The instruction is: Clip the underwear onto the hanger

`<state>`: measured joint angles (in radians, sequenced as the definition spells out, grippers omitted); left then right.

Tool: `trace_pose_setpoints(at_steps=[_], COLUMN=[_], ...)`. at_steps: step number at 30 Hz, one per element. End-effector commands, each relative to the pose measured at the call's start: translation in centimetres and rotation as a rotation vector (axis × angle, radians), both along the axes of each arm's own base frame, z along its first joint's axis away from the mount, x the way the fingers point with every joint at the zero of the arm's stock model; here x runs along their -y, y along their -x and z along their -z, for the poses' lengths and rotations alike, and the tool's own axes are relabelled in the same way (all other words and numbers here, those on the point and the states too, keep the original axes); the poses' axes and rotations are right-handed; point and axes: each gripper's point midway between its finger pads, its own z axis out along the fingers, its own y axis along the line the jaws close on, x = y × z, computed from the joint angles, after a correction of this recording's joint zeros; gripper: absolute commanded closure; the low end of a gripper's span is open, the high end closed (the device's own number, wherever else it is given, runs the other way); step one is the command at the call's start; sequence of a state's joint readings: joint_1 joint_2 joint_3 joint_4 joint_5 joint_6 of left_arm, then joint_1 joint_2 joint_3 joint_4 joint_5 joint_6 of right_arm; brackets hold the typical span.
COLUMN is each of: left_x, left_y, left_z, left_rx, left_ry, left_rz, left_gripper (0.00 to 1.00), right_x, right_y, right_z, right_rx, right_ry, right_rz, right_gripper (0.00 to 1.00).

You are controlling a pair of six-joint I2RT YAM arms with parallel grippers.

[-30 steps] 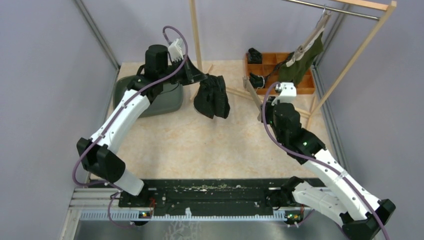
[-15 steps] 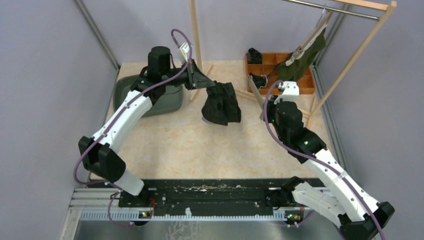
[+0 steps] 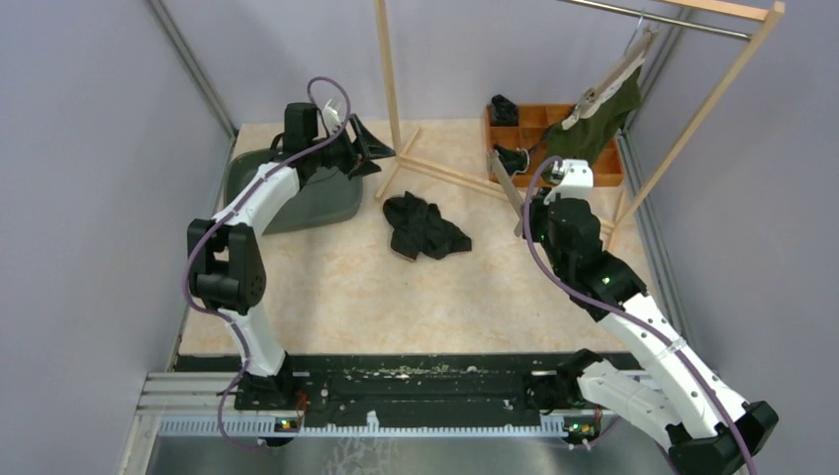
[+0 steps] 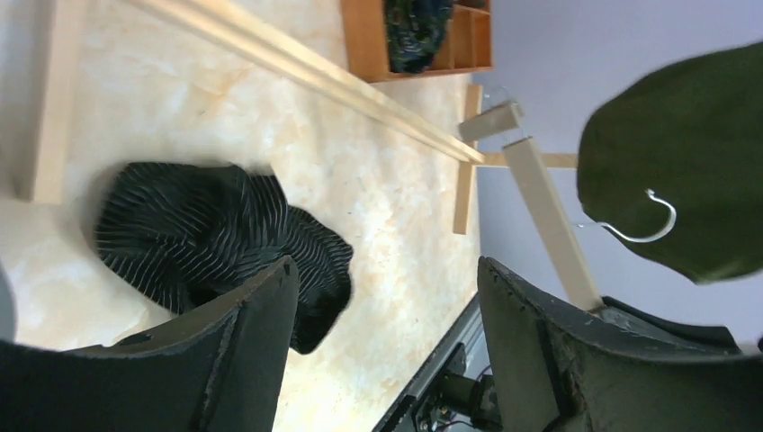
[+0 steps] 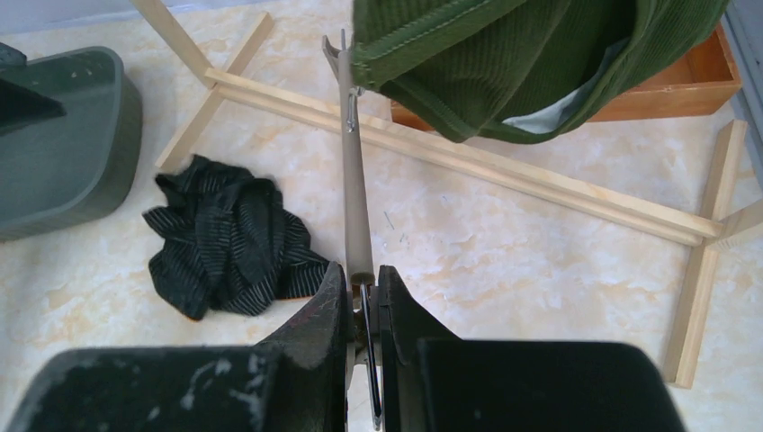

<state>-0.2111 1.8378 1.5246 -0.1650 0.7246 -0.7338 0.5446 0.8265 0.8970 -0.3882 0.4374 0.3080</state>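
The black striped underwear [image 3: 423, 228] lies crumpled on the table, also shown in the left wrist view [image 4: 207, 234] and the right wrist view [image 5: 229, 238]. My left gripper [image 3: 379, 141] hangs above the table to its far left, jaws wide open and empty [image 4: 387, 270]. My right gripper [image 3: 524, 213] is shut on the near end of a grey hanger bar [image 5: 354, 171], which points away from the fingers [image 5: 363, 274]. A metal clip sits at the bar's far end.
A green garment [image 3: 599, 114] hangs from another hanger [image 3: 613, 74] on the wooden rack's rail. The rack's base beams [image 3: 445, 173] cross the table. A grey-green bin [image 3: 297, 193] sits far left. A wooden box [image 3: 554, 129] with dark garments stands far right.
My left gripper opened and let go of the black underwear, which dropped onto the table. The left arm drew back toward the bin. The right arm barely moved.
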Motion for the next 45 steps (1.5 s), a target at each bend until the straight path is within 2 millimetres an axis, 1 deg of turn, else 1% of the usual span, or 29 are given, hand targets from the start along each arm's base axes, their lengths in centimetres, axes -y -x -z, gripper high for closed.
trace_pose_setpoints(at_steps=[1,4,7,9,10,12,16,21,24,27,33,36,40,45], left_x=[0.0,0.2,1.5,2.9,4.1,5.4,6.6,7.4,8.1,9.2,10.6,10.5,9.6,9.6], left_y=[0.3,1.4,3.2,4.5,5.5,6.9,8.7,10.0,10.4,10.9,12.5,13.2,13.7,13.8], left_z=[-3.5,-4.2,-3.9,-2.3,-1.3,1.1,5.9,9.8,10.8,11.7,13.9,15.3,17.0,17.1], left_rx=[0.128,0.167,0.211,0.216,0.211,0.18,0.123,0.084,0.108,0.126,0.112,0.074,0.019,0.036], left_ry=[-0.02,-0.094,-0.213,-0.318,-0.367,-0.457,-0.643,-0.76,-0.798,-0.797,-0.837,-0.873,-0.928,-0.928], left_rz=[-0.046,-0.063,-0.03,0.003,0.035,0.087,0.129,0.139,0.134,0.155,0.204,0.216,0.21,0.205], left_gripper=[0.22,0.22,0.22,0.22,0.22,0.23,0.24,0.24,0.24,0.24,0.25,0.25,0.25,0.26], right_x=[-0.1,-0.2,-0.4,-0.5,-0.5,-0.6,-0.5,0.0,0.1,0.1,0.2,0.2,0.2,0.2], right_y=[-0.2,-0.3,-0.4,-0.5,-0.5,-0.5,-0.4,0.0,0.2,0.3,0.4,0.4,0.5,0.5], right_z=[-2.7,-2.3,-2.0,-1.8,-1.8,-1.6,-1.6,-1.9,-1.8,-1.6,-1.3,-1.3,-1.2,-1.0], right_rx=[0.092,0.084,0.078,0.074,0.073,0.071,0.069,0.077,0.078,0.077,0.073,0.073,0.071,0.068], right_ry=[-0.059,-0.056,-0.058,-0.058,-0.059,-0.062,-0.063,-0.061,-0.064,-0.065,-0.062,-0.065,-0.066,-0.065], right_rz=[-0.006,-0.009,-0.015,-0.016,-0.016,-0.018,-0.017,-0.002,-0.005,-0.009,-0.004,-0.005,-0.007,-0.005], right_gripper=[1.0,1.0,1.0,1.0,1.0,1.0,1.0,1.0,1.0,1.0,1.0,1.0,1.0,1.0])
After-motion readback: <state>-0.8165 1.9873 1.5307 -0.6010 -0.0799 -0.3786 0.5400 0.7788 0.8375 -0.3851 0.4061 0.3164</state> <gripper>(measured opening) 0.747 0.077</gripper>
